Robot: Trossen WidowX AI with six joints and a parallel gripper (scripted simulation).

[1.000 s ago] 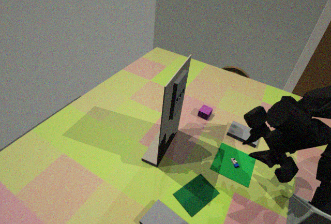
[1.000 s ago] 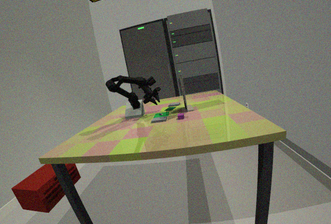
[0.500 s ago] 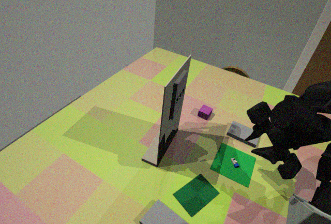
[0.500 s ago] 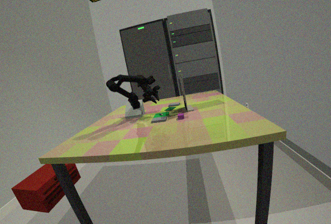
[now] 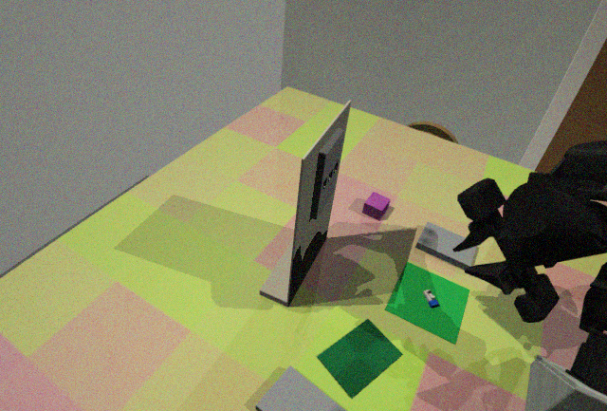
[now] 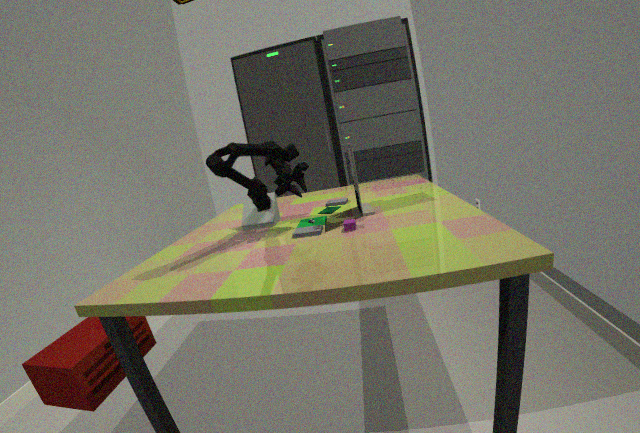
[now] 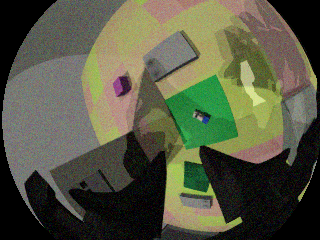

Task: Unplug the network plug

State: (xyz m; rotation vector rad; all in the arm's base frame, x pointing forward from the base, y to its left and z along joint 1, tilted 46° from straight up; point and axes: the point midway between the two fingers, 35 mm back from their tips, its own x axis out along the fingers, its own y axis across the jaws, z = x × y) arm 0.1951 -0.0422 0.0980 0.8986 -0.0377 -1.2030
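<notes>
The small plug (image 5: 431, 300) (image 6: 311, 221) (image 7: 204, 118), pale with a blue end, lies on the bright green square (image 5: 412, 281) (image 7: 220, 95), inside its edges. The upright panel (image 5: 304, 200) (image 6: 354, 180) (image 7: 100, 157) stands apart from it; no plug shows in the part of its face that I can see. My gripper (image 5: 459, 260) (image 6: 303, 193) (image 7: 183, 152) is partly open, with nothing between its fingertips. It hangs above the table, clear of the plug and the panel. The plug's tab is too small to make out.
A grey block (image 5: 447, 241) (image 7: 172, 55) lies beside the bright green square. A dark green square (image 5: 359, 357) (image 7: 196, 175) and a second grey block (image 5: 299, 391) (image 7: 196, 201) are on its other side. A magenta block (image 5: 377, 204) (image 6: 349, 224) (image 7: 121, 86) sits near the panel.
</notes>
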